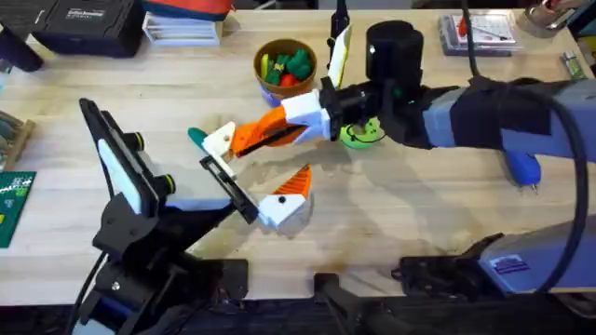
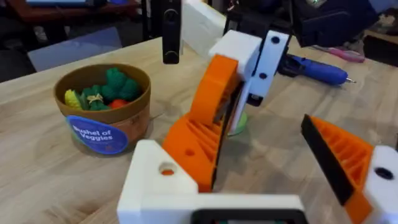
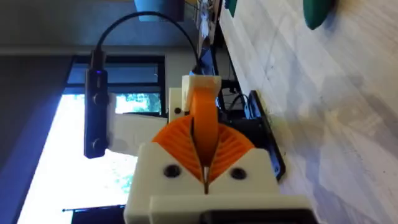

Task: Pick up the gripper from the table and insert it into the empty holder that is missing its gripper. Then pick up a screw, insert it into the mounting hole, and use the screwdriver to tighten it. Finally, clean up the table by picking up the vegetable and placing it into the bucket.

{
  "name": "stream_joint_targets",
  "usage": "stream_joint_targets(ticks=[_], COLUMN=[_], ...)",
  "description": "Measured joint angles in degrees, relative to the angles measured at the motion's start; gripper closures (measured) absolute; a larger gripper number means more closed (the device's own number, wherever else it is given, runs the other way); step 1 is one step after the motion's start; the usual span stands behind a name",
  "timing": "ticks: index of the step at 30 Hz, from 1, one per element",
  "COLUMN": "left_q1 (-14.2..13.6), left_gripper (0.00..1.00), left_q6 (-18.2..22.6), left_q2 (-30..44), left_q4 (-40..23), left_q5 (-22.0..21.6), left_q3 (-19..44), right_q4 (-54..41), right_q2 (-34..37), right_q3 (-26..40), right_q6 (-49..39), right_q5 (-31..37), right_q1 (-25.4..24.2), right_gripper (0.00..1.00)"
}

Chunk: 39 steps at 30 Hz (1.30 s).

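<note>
My right gripper (image 1: 272,128) reaches in from the right, shut on the small orange gripper (image 1: 245,140), whose lower end rests against the white holder (image 1: 221,140) on my left arm's black bar. In the left wrist view the ribbed orange gripper (image 2: 198,144) sits at the holder (image 2: 152,183), right beside its hole. My left gripper (image 1: 256,172) stands open, with an orange ribbed finger (image 2: 343,163) on its other block. The teal vegetable (image 1: 196,136) lies on the table just behind the holder. Farther back stands the brown bucket (image 1: 285,67). The blue screwdriver (image 1: 522,167) lies at the right.
The bucket (image 2: 102,115) holds several toy vegetables. A flat green disc (image 1: 361,133) lies under the right arm's wrist. A black cylinder (image 1: 394,46) is part of that arm. Boxes and a tray line the table's far edge. A green circuit board (image 1: 13,205) lies at the left edge.
</note>
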Motion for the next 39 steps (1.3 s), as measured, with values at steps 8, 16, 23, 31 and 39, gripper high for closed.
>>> stream_joint_targets(ticks=[8,16,23,31,39], left_q1=[0.00,-0.39,-0.37,-0.33,-0.33], left_gripper=[0.015,0.015,0.015,0.015,0.015], left_q6=[-0.45,-0.44,-0.46,-0.90,-1.53], left_q2=[0.00,0.00,0.00,-0.02,0.00], left_q4=[0.00,0.22,0.20,0.18,0.15], left_q5=[0.17,3.02,3.67,5.16,5.14], left_q3=[0.00,0.00,0.00,0.00,0.00], right_q4=[-1.90,-2.31,-2.57,-2.37,-2.27], right_q2=[0.00,0.00,0.00,0.00,0.00], right_q3=[0.50,0.52,0.52,0.57,0.57], right_q6=[-0.02,-0.04,-0.22,-0.44,-0.44], right_q5=[0.91,0.67,0.22,2.23,4.41], right_q1=[-0.32,-1.53,-0.85,2.25,2.69], right_gripper=[0.995,0.995,0.995,0.995,0.995])
